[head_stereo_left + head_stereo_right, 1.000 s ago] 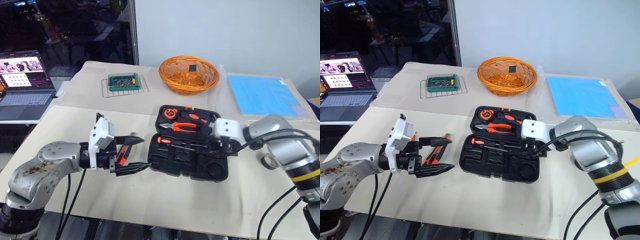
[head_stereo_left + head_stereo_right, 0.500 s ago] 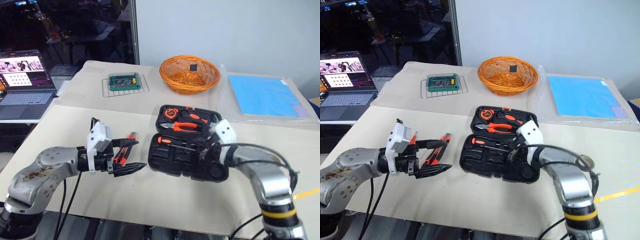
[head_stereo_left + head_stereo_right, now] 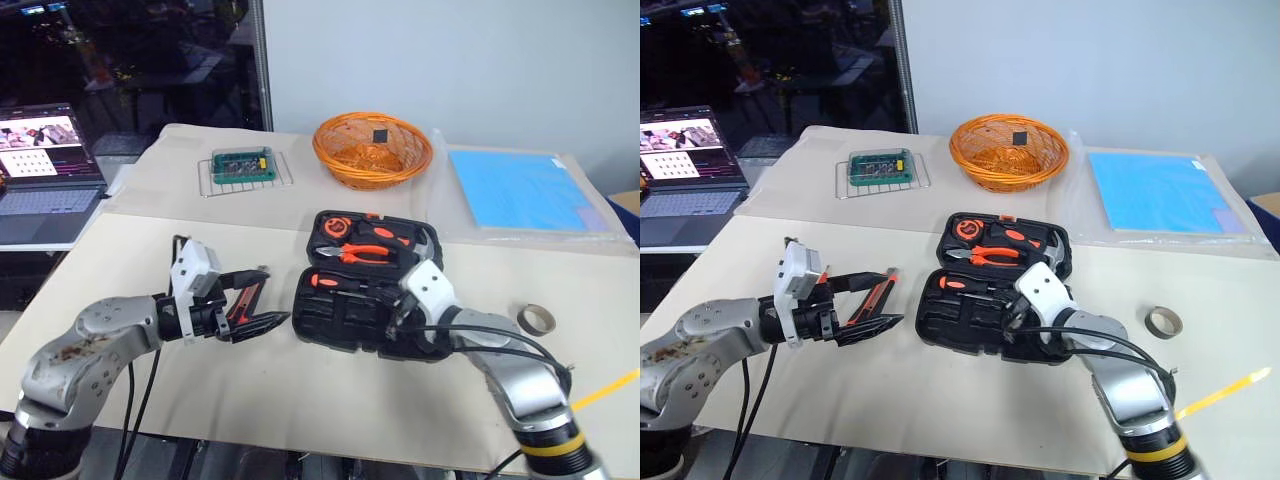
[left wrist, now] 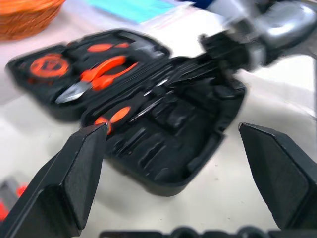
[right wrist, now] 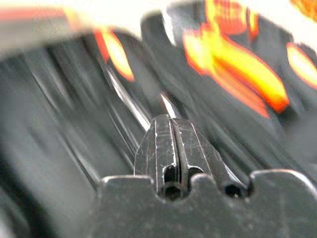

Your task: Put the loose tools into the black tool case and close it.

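Lying open on the bench [image 3: 120,250], black tool case [image 3: 370,285] with pliers and a long screwdriver [image 3: 345,282] already seated in recesses; lid not yet shut. Outside it, just beside its left edge, orange-and-black utility knife [image 3: 872,296], lying between the widely spread, empty fingers of the left tool [image 3: 868,301]. By appearance most of the packing done; knife, another loose red tool behind the left gripper, and closing left. Hovering over the case's near half, right tool [image 3: 393,316], fingers pressed fully together, gripping nothing visible. Farther back, wicker basket [image 3: 372,150]; whether any small screwdrivers remain loose cannot be told.
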